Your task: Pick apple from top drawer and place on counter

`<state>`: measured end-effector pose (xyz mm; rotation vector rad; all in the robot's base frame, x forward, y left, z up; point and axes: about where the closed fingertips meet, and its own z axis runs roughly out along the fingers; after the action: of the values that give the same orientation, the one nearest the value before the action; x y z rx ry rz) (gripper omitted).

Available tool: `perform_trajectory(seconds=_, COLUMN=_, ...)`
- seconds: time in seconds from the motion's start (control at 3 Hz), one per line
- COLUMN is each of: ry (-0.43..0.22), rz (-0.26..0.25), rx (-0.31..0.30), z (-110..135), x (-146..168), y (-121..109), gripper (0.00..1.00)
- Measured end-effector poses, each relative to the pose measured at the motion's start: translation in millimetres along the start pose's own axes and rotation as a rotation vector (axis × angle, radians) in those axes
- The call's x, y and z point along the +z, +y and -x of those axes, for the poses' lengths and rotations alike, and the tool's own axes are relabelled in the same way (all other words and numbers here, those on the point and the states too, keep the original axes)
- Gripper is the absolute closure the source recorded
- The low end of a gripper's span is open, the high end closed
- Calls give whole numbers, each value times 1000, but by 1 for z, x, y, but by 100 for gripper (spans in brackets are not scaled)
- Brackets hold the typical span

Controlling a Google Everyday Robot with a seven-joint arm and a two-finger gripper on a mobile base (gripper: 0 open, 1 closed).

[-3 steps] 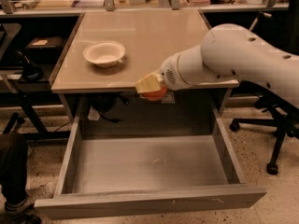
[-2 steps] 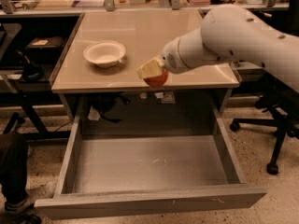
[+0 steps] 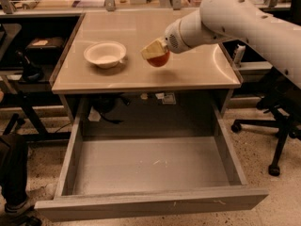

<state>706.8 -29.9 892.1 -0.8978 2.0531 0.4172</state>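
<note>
My gripper (image 3: 155, 54) hangs over the middle of the tan counter (image 3: 131, 76) at the end of the white arm that reaches in from the upper right. It is shut on the red-orange apple (image 3: 159, 59), which shows just below the yellowish fingers (image 3: 151, 50) and is held a little above the counter's surface. The grey top drawer (image 3: 150, 166) is pulled wide open below the counter; its scuffed floor is bare but for a black cabled item and white scraps at the shadowed back.
A white bowl (image 3: 105, 54) stands on the counter left of the apple. A black office chair (image 3: 277, 117) is at the right, black shelving (image 3: 28, 55) at the left. A cluttered shelf runs along the back.
The arm has risen and swung back over the counter, carrying the apple from the counter's front edge to above its middle. The drawer and bowl have not moved.
</note>
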Motion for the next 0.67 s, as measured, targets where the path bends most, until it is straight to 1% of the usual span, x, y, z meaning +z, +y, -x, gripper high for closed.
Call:
perform_trajectory(seconds=0.33, ry=6, rz=15, rx=25, z=-2, x=25, y=-22, gripper=100)
perform_trajectory(seconds=0.67, ry=27, rz=35, rx=58, z=-14, x=47, y=-33, gripper=100)
